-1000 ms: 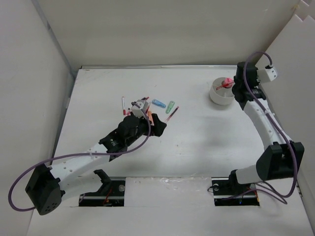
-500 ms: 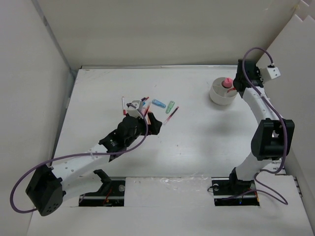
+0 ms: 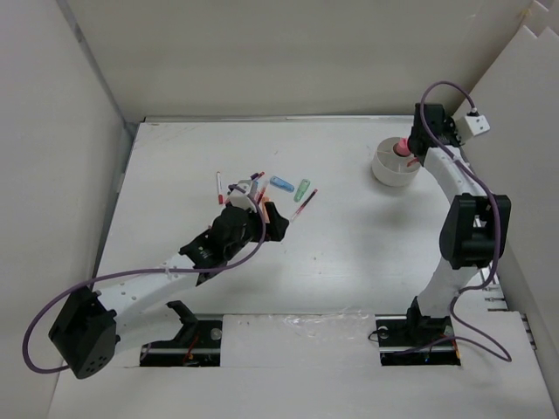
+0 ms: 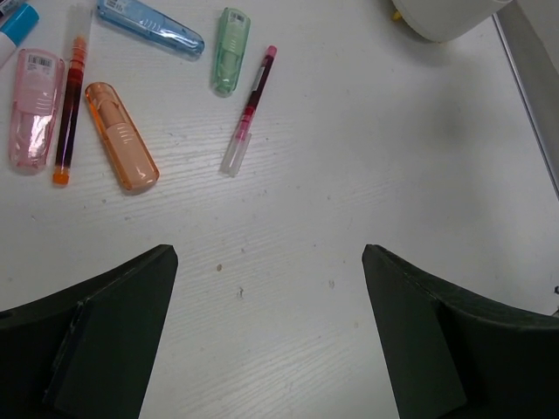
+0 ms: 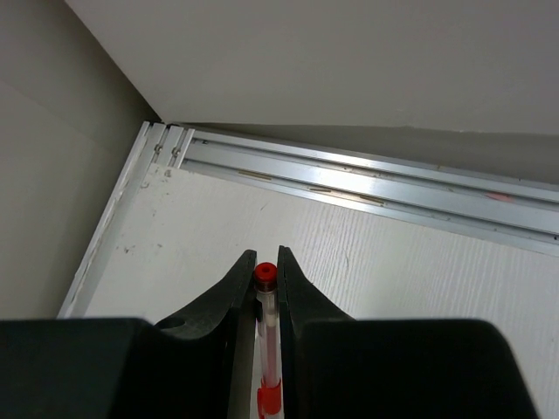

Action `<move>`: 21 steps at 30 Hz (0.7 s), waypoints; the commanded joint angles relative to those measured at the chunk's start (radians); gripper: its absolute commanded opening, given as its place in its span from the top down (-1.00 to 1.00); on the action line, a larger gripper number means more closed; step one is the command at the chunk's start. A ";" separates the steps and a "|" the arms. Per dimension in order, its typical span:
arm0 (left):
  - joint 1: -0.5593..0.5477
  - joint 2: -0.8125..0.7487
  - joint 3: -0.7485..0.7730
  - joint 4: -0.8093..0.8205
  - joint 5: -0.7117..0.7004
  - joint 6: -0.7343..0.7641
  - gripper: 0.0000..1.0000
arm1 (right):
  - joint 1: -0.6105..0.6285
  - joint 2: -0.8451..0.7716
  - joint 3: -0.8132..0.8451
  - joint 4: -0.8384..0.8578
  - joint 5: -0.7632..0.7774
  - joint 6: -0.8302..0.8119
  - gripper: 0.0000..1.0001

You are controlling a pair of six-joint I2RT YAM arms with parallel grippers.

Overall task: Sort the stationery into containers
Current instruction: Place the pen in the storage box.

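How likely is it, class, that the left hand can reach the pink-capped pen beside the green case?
Probably yes. The left hand is open above the table, and the pink-capped pen lies just ahead with only bare table between. The green case sits close beside its far end.

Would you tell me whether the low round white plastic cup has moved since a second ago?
No. The white cup keeps its place near the table's back edge.
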 commanded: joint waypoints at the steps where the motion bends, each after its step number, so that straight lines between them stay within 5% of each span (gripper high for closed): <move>1: 0.004 0.010 0.015 0.039 0.001 0.010 -0.71 | 0.014 0.016 0.067 0.012 0.050 -0.012 0.97; 5: 0.004 0.010 0.015 0.029 -0.019 0.010 -0.71 | 0.035 0.027 0.067 -0.001 0.038 0.009 0.84; 10: 0.004 0.023 0.048 -0.052 -0.115 0.021 -0.71 | 0.055 0.027 0.058 -0.001 0.019 0.019 0.18; 13: 0.004 0.061 0.071 -0.086 -0.137 0.021 -0.68 | 0.055 0.015 0.058 -0.001 -0.005 0.019 0.00; 21: 0.013 0.191 0.129 -0.160 -0.191 0.001 -0.29 | 0.080 -0.167 -0.035 -0.015 -0.093 0.063 -0.07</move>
